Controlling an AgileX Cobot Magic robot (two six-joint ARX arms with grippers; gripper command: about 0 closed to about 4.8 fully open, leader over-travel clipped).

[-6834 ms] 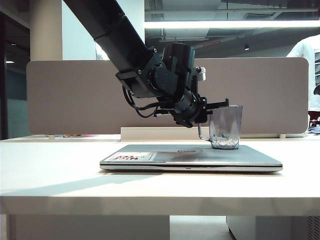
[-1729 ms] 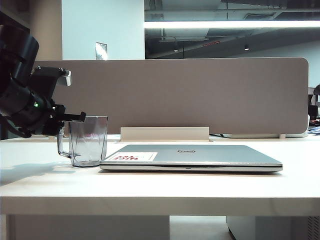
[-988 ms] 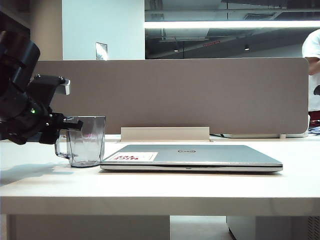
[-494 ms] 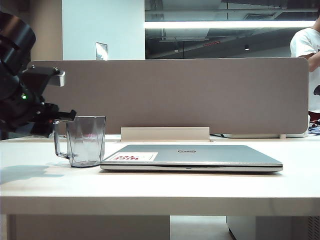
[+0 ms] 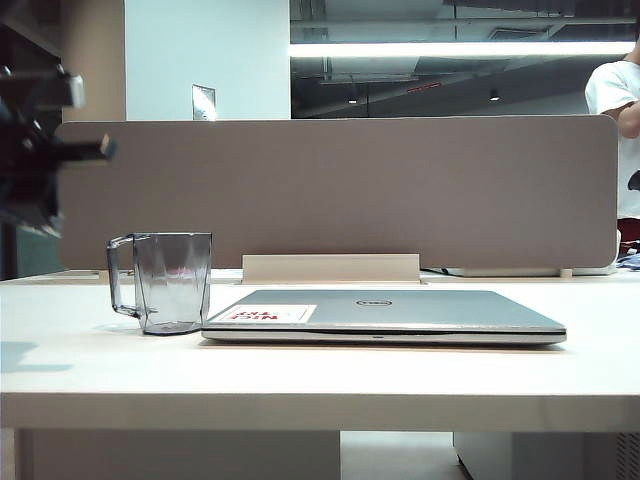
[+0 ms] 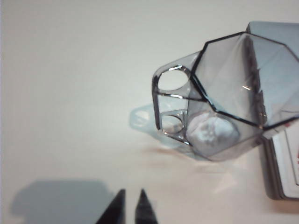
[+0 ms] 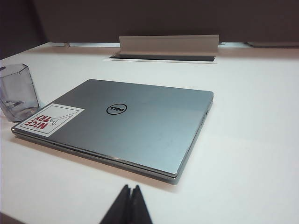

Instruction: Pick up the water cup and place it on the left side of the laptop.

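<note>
The water cup [image 5: 165, 283], a clear grey-tinted faceted mug, stands upright on the table just left of the laptop [image 5: 385, 312], with its handle pointing away from it. The laptop is closed, silver-grey, with a white sticker in red lettering. My left gripper [image 5: 92, 149] is a blur high at the far left, well above the cup and apart from it. In the left wrist view its tips [image 6: 132, 195] stand a narrow gap apart over bare table, with nothing between them, short of the cup [image 6: 229, 93] and its handle [image 6: 169, 105]. My right gripper [image 7: 130, 188] is shut and empty, hovering in front of the laptop [image 7: 126, 121]; the cup [image 7: 18, 93] shows beyond the laptop's stickered corner.
A tall grey divider panel [image 5: 340, 190] runs along the table's far edge, with a pale cable-slot cover [image 5: 330, 268] behind the laptop. A person in a white shirt [image 5: 620, 100] stands beyond the divider at the far right.
My left gripper has let go of the cup's handle, then risen and drawn back to the left. The cup stays standing beside the laptop. The right arm has not moved.
</note>
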